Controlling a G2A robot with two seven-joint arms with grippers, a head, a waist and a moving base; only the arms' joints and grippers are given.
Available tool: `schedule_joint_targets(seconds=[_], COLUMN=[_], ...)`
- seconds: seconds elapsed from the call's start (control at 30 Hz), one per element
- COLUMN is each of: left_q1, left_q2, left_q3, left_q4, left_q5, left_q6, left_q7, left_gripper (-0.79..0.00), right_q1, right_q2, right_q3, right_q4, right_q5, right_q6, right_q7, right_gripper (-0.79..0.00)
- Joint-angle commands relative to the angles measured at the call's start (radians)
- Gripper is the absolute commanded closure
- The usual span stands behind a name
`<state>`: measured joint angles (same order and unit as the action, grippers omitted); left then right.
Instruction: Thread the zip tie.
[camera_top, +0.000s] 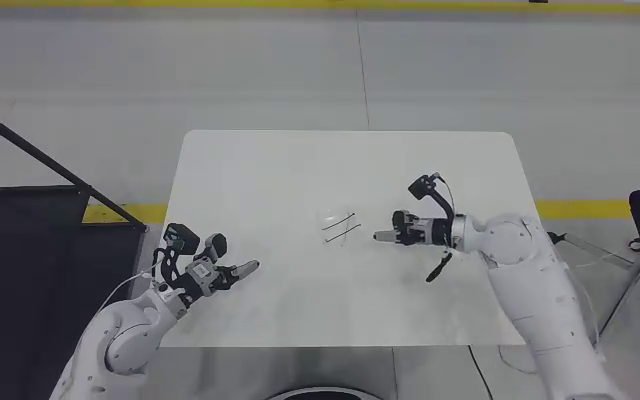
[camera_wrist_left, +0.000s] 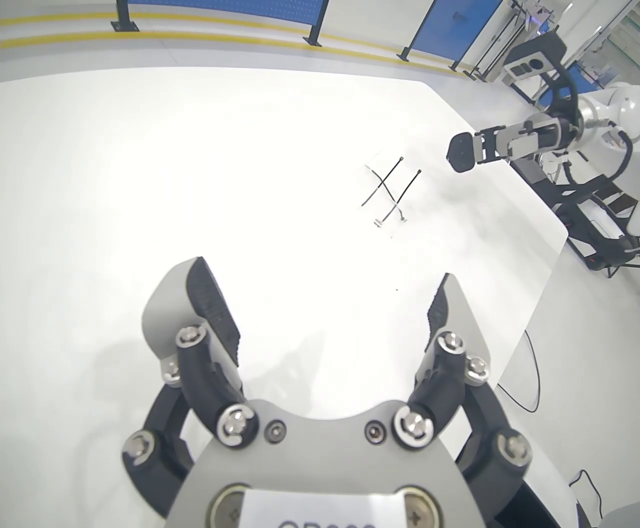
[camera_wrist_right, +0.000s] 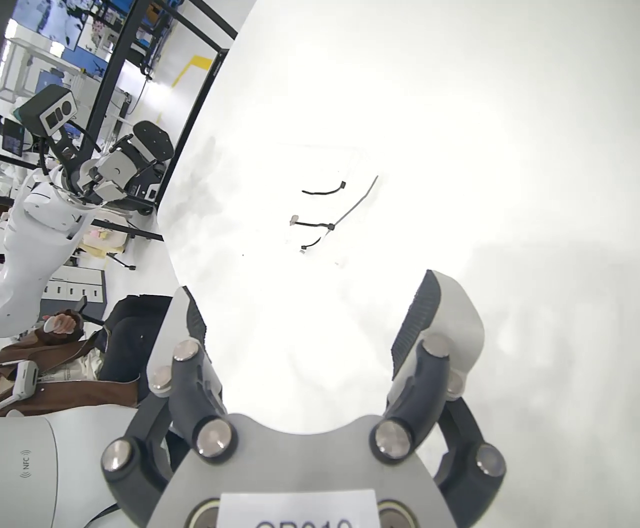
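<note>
Top view shows a white table (camera_top: 300, 170) with a few thin black zip ties (camera_top: 340, 226) lying loose near its middle, two of them crossed over one another. None is threaded through its own head, and nothing grips them.

From the left wrist view the zip ties (camera_wrist_left: 384, 186) rest on a clear holder on the table, well apart from the left gripper (camera_wrist_left: 324, 272), whose fingers are spread wide with nothing between the ribbed pads (camera_wrist_left: 212, 300). In the top view the left gripper (camera_top: 232, 262) sits toward the near left corner of the table, pointing in at the ties.

The right gripper (camera_top: 385, 237) is just beside the zip ties, on the side of the right edge, its tips aimed at them but apart from them. The left wrist view catches it farther off, right gripper (camera_wrist_left: 462, 152), level over the table. In the right wrist view the right gripper (camera_wrist_right: 307, 286) also has its fingers spread and holds nothing, and the zip ties (camera_wrist_right: 325, 226) lie ahead of it; I cannot tell whether either gripper touches the surface.
</note>
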<state>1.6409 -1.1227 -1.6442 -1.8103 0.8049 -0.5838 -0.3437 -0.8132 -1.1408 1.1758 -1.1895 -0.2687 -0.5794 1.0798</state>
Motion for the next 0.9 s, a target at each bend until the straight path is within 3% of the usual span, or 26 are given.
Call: schedule_joint_targets(seconds=[0.0, 0.37, 0.43, 0.5, 0.53, 0.87], left_q1=[0.0, 0.0, 0.0, 0.0, 0.0, 0.0], left_q2=[0.0, 0.0, 0.0, 0.0, 0.0, 0.0], left_q3=[0.0, 0.0, 0.0, 0.0, 0.0, 0.0], left_q4=[0.0, 0.0, 0.0, 0.0, 0.0, 0.0], left_q5=[0.0, 0.0, 0.0, 0.0, 0.0, 0.0], left_q6=[0.0, 0.0, 0.0, 0.0, 0.0, 0.0], left_q7=[0.0, 0.0, 0.0, 0.0, 0.0, 0.0], left_gripper=[-0.785, -0.785, -0.785, -0.785, -0.785, -0.785], right_q1=[0.033, 0.151, 0.166, 0.179, 0.186, 0.247], right_q2=[-0.006, -0.04, -0.046, -0.051, -0.054, -0.08], right_q3=[-0.029, -0.15, -0.165, -0.179, -0.186, -0.246], right_q4=[0.041, 0.185, 0.205, 0.226, 0.237, 0.338], right_q5=[0.007, 0.044, 0.051, 0.061, 0.065, 0.098], right_q6=[-0.001, 0.006, 0.008, 0.007, 0.006, -0.005], right_q7=[0.003, 0.014, 0.012, 0.009, 0.009, 0.0], right_gripper=[-0.696, -0.668, -0.606, -0.443, -0.422, -0.382])
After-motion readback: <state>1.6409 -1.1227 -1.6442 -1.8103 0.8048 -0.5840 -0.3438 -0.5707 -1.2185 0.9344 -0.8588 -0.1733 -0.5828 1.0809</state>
